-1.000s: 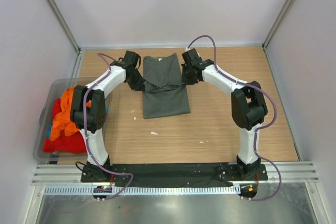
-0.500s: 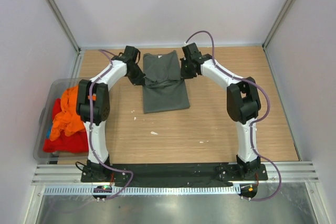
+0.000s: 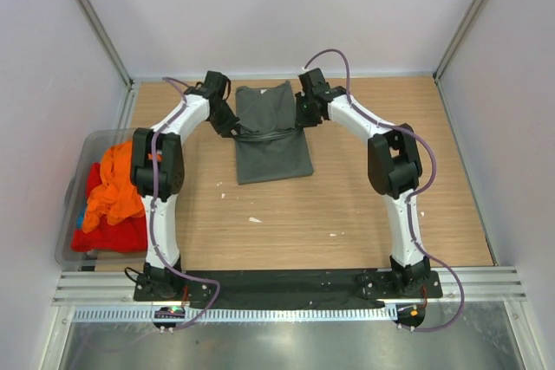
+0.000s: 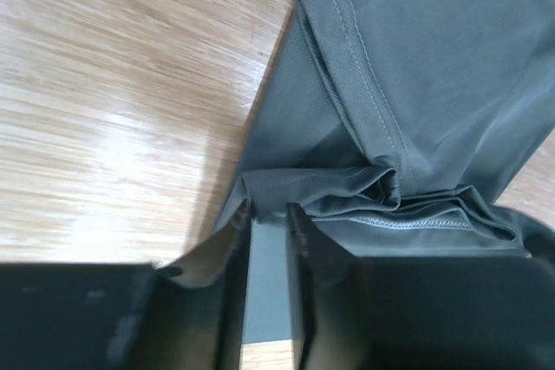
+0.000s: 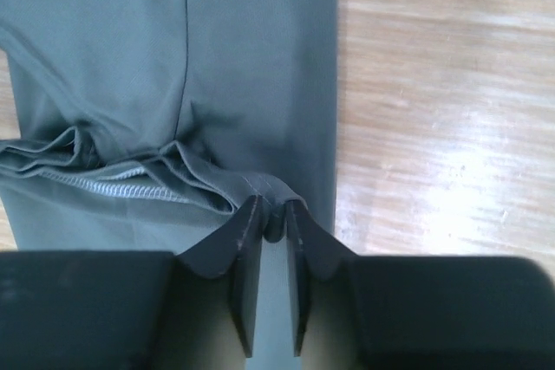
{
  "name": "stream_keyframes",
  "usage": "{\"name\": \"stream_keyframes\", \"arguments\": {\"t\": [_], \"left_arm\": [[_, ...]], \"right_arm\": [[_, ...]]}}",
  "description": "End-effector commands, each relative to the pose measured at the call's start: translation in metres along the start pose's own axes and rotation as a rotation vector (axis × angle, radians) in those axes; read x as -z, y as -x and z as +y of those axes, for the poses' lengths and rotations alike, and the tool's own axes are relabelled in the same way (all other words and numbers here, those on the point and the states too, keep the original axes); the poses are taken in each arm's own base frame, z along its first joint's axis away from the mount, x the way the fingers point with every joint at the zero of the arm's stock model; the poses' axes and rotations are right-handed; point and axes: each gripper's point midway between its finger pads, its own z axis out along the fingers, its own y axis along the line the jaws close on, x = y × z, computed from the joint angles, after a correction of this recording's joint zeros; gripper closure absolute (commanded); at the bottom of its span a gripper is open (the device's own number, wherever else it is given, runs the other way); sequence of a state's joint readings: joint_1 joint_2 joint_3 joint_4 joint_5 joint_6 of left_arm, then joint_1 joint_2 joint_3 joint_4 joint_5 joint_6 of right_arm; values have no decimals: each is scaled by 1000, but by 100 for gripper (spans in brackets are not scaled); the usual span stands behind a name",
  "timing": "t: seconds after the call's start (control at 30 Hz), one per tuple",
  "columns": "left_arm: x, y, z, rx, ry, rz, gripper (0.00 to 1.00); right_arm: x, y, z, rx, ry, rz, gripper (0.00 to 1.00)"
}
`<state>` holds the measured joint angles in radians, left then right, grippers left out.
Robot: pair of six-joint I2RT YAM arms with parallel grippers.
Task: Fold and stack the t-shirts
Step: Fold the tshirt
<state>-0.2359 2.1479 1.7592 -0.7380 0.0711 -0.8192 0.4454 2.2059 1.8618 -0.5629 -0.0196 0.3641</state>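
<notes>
**Q:** Where does the dark grey-green t-shirt [image 3: 273,140] lie, and why do both arms meet on it?

**A:** It lies flat on the surface [image 3: 364,205] toward 12 o'clock, collar end farthest from you. Its sides are turned in, so the cloth forms a narrow strip. A fold ridge [image 3: 270,133] crosses it from 9 to 3 o'clock. Your left fingers [image 4: 238,301] sit at the ridge's 9 o'clock end and your right fingers [image 5: 247,283] at its 3 o'clock end. Working both ends level is, by judgement, what keeps a crosswise fold square.

**Q:** How do the fingers stand?

**A:** The left pair stands narrowly parted, with the bunched edge just at the tips and nothing seen between them. The right pair shows the same narrow gap, but a nub of cloth sits between its tips. You cannot tell whether it is pinched or merely resting there.

**Q:** What else is about, and what obstructs you?

**A:** At 9 o'clock, beside the left arm, a translucent bin [image 3: 94,136] holds an orange t-shirt [image 3: 113,184] over a red t-shirt [image 3: 104,236], both unfolded. A white scrap [image 3: 253,219] lies at 6 o'clock of the grey-green shirt, well apart from it. Nothing stands between the fingers and the cloth. The likelier trouble is that nub dragging the fold askew when you withdraw.
</notes>
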Motion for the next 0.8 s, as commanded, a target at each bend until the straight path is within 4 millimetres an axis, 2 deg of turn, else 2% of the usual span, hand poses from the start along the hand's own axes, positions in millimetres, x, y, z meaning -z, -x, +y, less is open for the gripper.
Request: {"name": "stream_keyframes", "arguments": {"t": [0.0,0.07,0.1,0.13,0.2,0.23,0.3,0.5,0.7,0.77], "left_arm": [[20,20,1,-19,10,-45,75],[30,24,3,-27,21,-78,72],[45,27,-2,-33,1,-105,71],[43,24,6,-36,22,-121,71],[54,21,1,-48,-5,-145,70],[50,11,5,-49,-3,-122,70],[47,3,0,-61,-21,-121,72],[32,-26,-5,-109,-17,-81,78],[10,-39,-2,-113,13,-42,81],[1,-40,2,-111,33,-38,82]], "right_arm": [[12,34,1,-3,12,-68,75],[23,42,0,-6,2,-86,72],[29,43,1,-6,5,-93,72],[38,42,1,-12,7,-97,71],[44,39,3,-24,15,-93,72],[47,33,3,-28,26,-83,74],[48,25,4,-43,40,-72,78],[43,4,4,-53,59,-46,80],[23,-15,3,-61,61,-6,86],[18,-15,3,-60,60,-8,86]]}}
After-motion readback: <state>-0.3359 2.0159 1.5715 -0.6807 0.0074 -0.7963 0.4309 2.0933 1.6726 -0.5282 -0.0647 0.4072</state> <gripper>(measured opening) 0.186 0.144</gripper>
